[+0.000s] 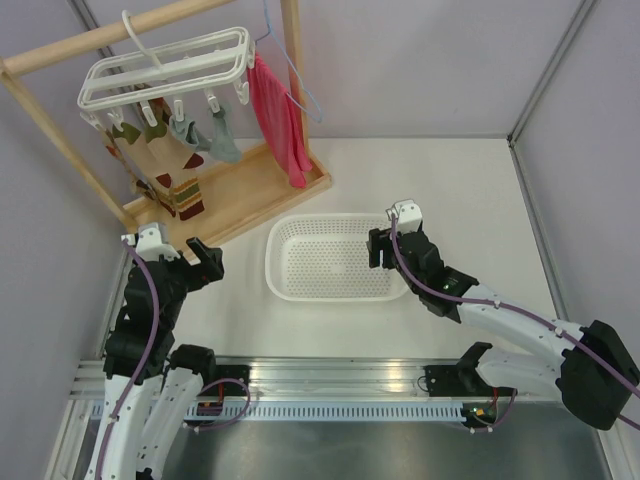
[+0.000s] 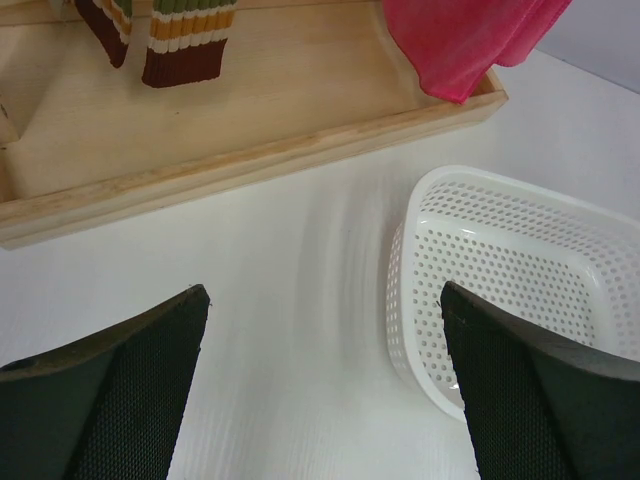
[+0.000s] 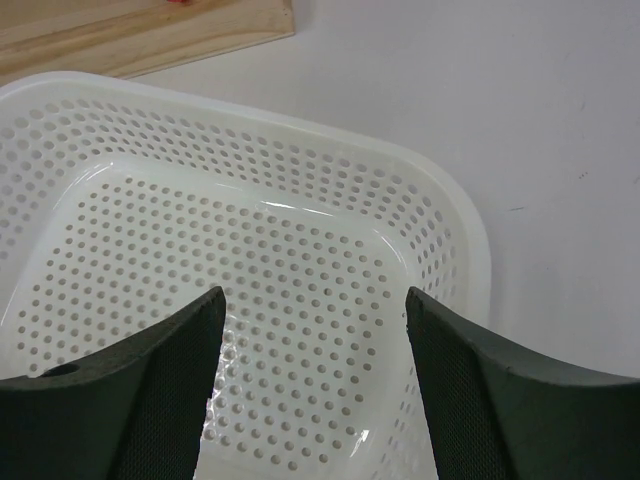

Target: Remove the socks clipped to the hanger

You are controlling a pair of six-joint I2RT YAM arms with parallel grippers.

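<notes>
The white frame hanger [image 1: 165, 68] hangs by its hook from a wooden rail at the far left. Several socks [image 1: 165, 150] hang from its clips, argyle brown ones on the left and grey-green ones [image 1: 222, 133] on the right. The striped cuffs of the argyle socks show at the top of the left wrist view [image 2: 187, 40]. My left gripper [image 1: 198, 262] is open and empty, high over the table in front of the rack [image 2: 322, 300]. My right gripper [image 1: 381, 250] is open and empty over the right end of the basket [image 3: 313, 300].
A white mesh basket [image 1: 290, 285] lies mid-table; it also shows in both wrist views [image 2: 420, 290] [image 3: 455, 225]. A red cloth [image 1: 278, 118] hangs on a blue wire hanger [image 1: 300, 85]. The rack stands on a wooden tray base [image 1: 262, 190].
</notes>
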